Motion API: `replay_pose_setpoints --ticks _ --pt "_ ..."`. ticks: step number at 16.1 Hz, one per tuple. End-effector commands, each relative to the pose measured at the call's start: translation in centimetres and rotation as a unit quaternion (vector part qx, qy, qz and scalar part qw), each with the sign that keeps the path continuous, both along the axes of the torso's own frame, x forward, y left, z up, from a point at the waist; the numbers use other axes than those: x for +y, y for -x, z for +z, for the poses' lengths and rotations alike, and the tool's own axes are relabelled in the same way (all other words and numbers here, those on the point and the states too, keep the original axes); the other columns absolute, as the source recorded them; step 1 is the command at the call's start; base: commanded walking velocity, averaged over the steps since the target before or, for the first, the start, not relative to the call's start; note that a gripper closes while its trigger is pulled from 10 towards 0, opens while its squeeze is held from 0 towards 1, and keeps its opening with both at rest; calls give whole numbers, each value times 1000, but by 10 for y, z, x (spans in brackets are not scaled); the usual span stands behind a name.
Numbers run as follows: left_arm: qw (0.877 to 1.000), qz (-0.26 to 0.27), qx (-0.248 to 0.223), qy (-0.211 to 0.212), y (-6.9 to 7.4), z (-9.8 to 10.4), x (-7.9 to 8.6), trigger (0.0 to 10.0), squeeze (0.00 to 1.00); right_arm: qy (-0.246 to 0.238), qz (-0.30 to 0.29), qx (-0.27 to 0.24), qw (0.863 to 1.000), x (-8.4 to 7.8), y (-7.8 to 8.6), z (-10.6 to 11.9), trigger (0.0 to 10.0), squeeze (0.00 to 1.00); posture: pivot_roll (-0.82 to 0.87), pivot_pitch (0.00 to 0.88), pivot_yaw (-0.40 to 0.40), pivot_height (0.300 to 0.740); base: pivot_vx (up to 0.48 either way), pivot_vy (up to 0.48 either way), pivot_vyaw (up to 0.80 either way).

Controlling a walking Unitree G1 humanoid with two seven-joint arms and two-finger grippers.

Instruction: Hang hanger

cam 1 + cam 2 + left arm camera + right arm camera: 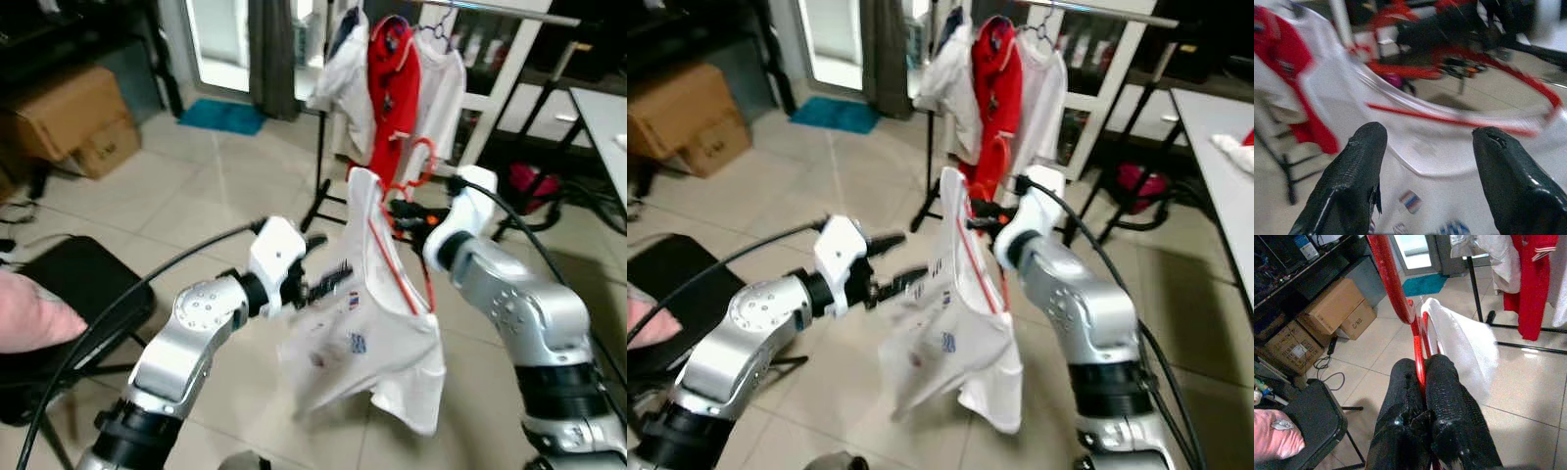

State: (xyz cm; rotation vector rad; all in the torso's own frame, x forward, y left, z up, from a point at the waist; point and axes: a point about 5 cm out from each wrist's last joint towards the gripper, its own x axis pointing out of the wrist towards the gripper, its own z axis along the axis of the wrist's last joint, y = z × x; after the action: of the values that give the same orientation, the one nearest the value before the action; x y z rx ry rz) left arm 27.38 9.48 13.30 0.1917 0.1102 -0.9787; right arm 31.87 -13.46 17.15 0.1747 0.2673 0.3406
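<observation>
Red hanger (1400, 298) with white shirt (377, 323) clamped in right gripper (1422, 369); left gripper (1427, 147) jaws parted near shirt; clothes rack (411, 69) beyond.

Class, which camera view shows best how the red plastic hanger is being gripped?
The right wrist view: the right gripper is shut on the red plastic hanger, fingers pinching its bar. Both eye views show the hanger's hook above the white T-shirt, the grip visible but small. The left wrist view, past the open left gripper, shows it blurred.
</observation>
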Motion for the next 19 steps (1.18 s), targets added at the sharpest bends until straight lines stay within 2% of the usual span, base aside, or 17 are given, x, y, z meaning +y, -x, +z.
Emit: replay_pose_setpoints --ticks 1,2,4,5,7,13,14,15,16,19 --pt "999 -36 6 -6 0 -4 -4 10000 1000 7 -9 3 1000 -1 -3 4 10000 0 -4 1 -45 740 0 0 0" --pt "998 -56 19 -1 2 -5 -6 10000 0 5 -2 0 1000 2 -4 6 10000 0 -9 19 -43 740 0 0 0" --pt "991 -122 49 -4 4 -18 -5 10000 0 28 6 -7 1000 14 -9 11 10000 0 -33 36 -24 740 0 0 0" --pt "990 -132 48 -13 2 -22 -4 10000 0 27 9 -10 1000 18 -10 15 10000 0 -33 36 -24 740 0 0 0" --pt "986 -160 23 -31 -12 -23 -6 10000 0 10 32 -27 999 30 -6 36 10000 0 -36 48 -12 740 0 0 0" --pt "976 -218 19 -3 -21 -15 -15 10000 0 23 29 -34 999 30 -6 47 10000 0 -57 70 14 740 0 0 0" --pt "974 -225 16 0 -21 -14 -16 8980 0 22 27 -34 999 29 -5 49 10000 0 -56 76 19 740 0 0 0" --pt "974 -228 15 0 -21 -14 -16 8627 0 22 26 -34 999 29 -5 49 10000 0 -54 78 22 740 0 0 0" --pt "972 -235 15 -2 -22 -16 -15 4392 0 19 26 -34 999 30 -4 50 10000 0 -53 80 24 740 0 0 0" --pt "969 -246 19 -8 -25 -19 -17 3451 0 10 33 -38 999 35 -1 57 10000 0 -56 87 33 740 0 0 0"
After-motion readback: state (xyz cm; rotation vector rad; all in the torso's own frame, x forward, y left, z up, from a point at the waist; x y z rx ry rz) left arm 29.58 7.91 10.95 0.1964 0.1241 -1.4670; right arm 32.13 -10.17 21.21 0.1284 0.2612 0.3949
